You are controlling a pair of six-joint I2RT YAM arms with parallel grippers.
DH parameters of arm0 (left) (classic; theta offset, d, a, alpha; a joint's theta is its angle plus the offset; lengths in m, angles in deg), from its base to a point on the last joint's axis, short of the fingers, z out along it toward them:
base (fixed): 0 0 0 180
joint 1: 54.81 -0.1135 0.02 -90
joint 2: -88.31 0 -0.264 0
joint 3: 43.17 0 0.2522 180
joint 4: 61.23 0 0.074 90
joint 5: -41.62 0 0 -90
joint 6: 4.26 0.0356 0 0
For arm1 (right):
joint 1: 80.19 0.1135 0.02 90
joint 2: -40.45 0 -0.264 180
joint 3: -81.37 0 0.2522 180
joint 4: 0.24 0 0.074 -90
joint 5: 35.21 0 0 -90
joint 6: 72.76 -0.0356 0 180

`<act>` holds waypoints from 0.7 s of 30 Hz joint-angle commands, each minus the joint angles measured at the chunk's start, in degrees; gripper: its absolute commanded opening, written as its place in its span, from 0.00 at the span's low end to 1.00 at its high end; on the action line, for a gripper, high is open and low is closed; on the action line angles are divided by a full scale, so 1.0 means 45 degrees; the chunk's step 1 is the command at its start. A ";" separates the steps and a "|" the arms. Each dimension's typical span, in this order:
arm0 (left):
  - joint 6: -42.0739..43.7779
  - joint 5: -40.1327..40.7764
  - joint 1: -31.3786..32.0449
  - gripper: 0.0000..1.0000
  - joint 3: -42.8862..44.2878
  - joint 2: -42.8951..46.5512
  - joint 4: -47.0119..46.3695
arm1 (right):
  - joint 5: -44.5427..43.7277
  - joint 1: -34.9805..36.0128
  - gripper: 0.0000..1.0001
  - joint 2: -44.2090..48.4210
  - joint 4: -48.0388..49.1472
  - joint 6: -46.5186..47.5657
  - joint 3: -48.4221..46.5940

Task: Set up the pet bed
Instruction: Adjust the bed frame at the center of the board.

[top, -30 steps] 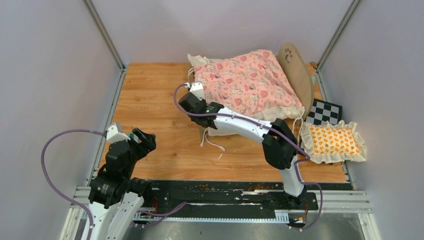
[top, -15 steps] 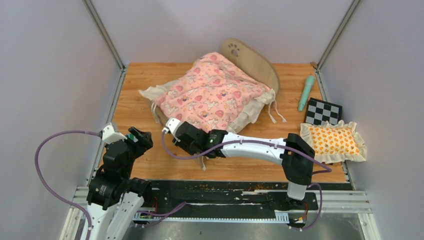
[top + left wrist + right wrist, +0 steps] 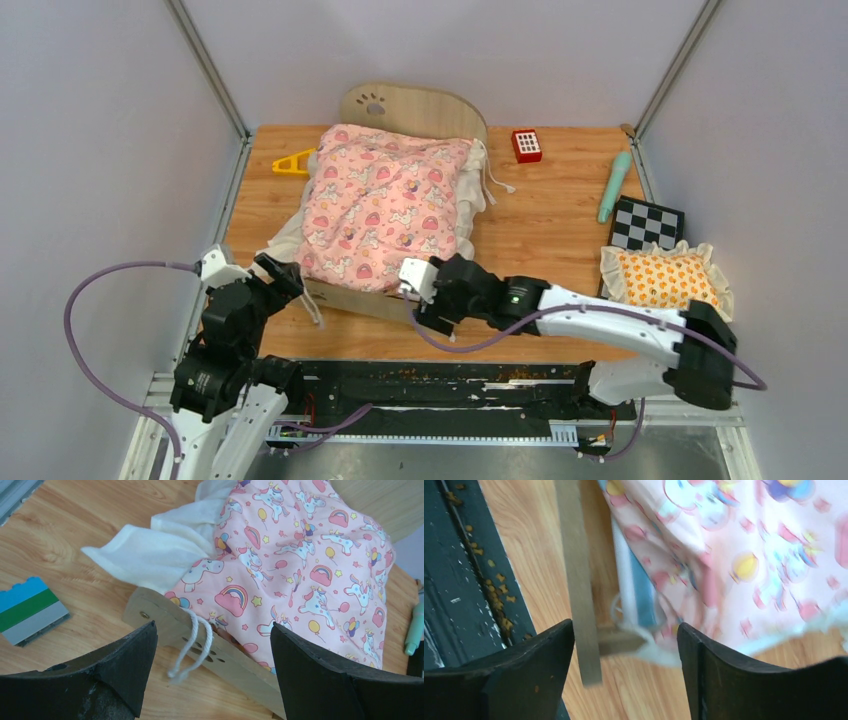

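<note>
Since half a second ago the pet bed (image 3: 385,200) has turned. Its round headboard (image 3: 415,103) now stands straight along the back of the wooden counter (image 3: 555,230), not slanted toward the back right. The right arm (image 3: 600,320) has swung down low along the near edge, and a red block (image 3: 526,145) now shows to the right of the bed and a yellow toy (image 3: 292,163) to its left. The bed sits at the back, a bit left of the middle, with its foot end toward the arms. The pink unicorn quilt (image 3: 385,205) lies puffy on top, and a white frill (image 3: 150,555) spills out at the near left corner. The left jaws are just beside that corner, spread wide with nothing in them. Past their fingers (image 3: 115,665) you can see the wooden foot board (image 3: 160,620) and a white string (image 3: 195,642) hanging over it. A blue, green and grey brick (image 3: 30,611) lies on the counter to one side. The right jaws are at the near right corner of the bed, spread apart too. The end of the foot board shows between their fingers (image 3: 524,675), but that view is blurry, so I cannot tell if they touch it. A blue and white striped mattress (image 3: 639,590) peeks out under the quilt. Well off to the right lie a teal stick (image 3: 612,186), a checked board (image 3: 647,225) and an orange frilly pillow (image 3: 668,280).
</note>
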 commanded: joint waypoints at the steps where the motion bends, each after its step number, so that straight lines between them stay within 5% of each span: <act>1: 0.0456 0.0083 -0.0076 0.90 0.0689 0.0009 -0.0397 | -0.1460 -0.0203 0.89 0.3195 0.0771 -0.0298 0.1422; 5: 0.0512 -0.0037 -0.0076 0.90 0.0743 -0.0153 -0.0453 | -0.3358 -0.0219 0.96 0.4721 0.1273 -0.2143 0.1605; 14: 0.0560 -0.0146 -0.0076 0.91 0.0915 -0.0515 -0.0287 | -0.7687 -0.0251 1.00 0.3959 -0.3018 -1.3431 -0.0464; 21: 0.0696 -0.0239 -0.0076 0.91 0.1033 -0.0502 -0.0091 | -0.8229 -0.0403 1.00 0.3903 -0.3584 -1.6206 0.0347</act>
